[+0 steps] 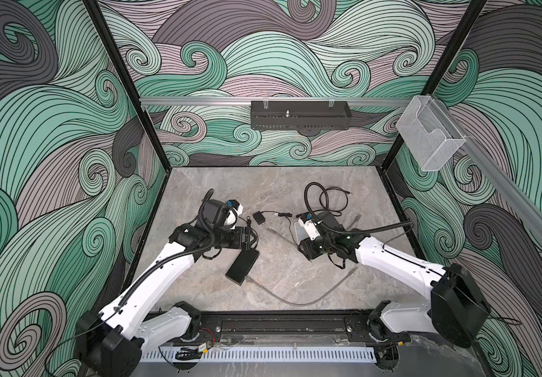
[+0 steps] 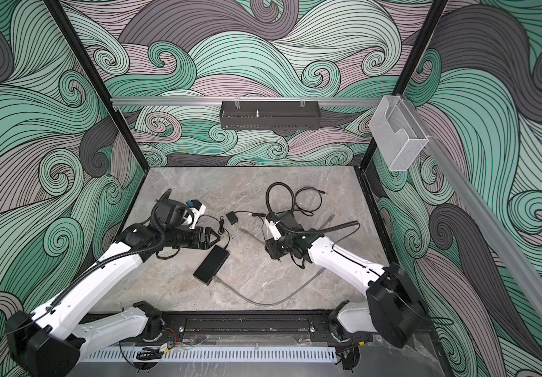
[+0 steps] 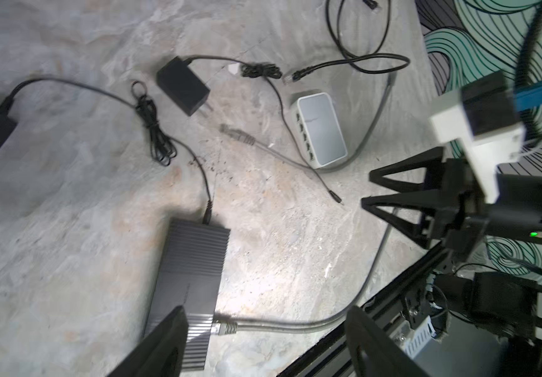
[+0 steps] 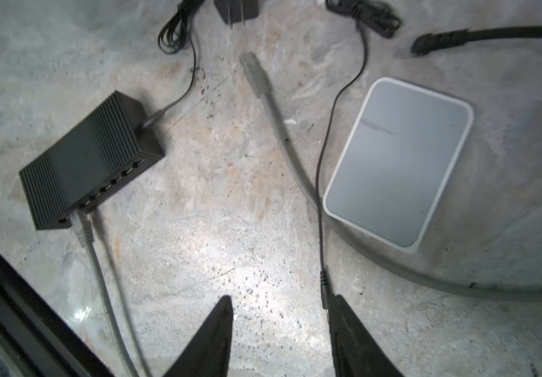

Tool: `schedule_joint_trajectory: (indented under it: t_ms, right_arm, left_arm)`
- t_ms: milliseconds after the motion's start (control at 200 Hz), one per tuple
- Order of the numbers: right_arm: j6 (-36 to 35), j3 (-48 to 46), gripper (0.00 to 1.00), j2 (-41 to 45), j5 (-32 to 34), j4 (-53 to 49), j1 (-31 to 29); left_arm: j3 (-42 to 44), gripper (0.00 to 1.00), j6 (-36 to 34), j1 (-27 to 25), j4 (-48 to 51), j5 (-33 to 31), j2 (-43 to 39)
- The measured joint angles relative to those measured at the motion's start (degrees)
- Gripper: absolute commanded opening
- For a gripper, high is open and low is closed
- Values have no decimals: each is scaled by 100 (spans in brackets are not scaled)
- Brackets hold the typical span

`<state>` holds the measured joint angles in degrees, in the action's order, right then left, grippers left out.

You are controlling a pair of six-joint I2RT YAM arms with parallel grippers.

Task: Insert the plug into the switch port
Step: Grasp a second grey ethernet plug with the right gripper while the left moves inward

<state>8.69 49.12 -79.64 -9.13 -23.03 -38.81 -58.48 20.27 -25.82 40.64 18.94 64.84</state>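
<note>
Two switches stand on the table [image 4: 197, 261]: black switch [image 4: 90, 163], white switch [image 4: 397, 163]. Two grey plugs: seated plug [image 4: 80, 228] sits in a black switch port; free plug [image 4: 251, 70] lies between the switches. Left gripper [image 3: 264, 313] and right gripper [image 4: 283, 298] both gape, holding nothing.

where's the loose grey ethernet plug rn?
Right wrist view: loose grey ethernet plug lies at table centre, between black switch and white switch, near the power adapter.
</note>
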Motion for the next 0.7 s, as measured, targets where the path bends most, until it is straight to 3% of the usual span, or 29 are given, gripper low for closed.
schedule_joint_trajectory:
  t_ms: [205,430,700]
  right_arm:
    - [-688,1178,44,-1412,-415,-188,-7]
    - [-1123,2439,38,-2957,-291,-208,2]
    - [-1370,2896,36,-3644,-140,-354,81]
  left_arm:
    - [-527,78,-321,282,-144,505,334]
    - [160,77,-212,688,-791,1099,326]
    - [247,76,-129,925,-1034,1543,319]
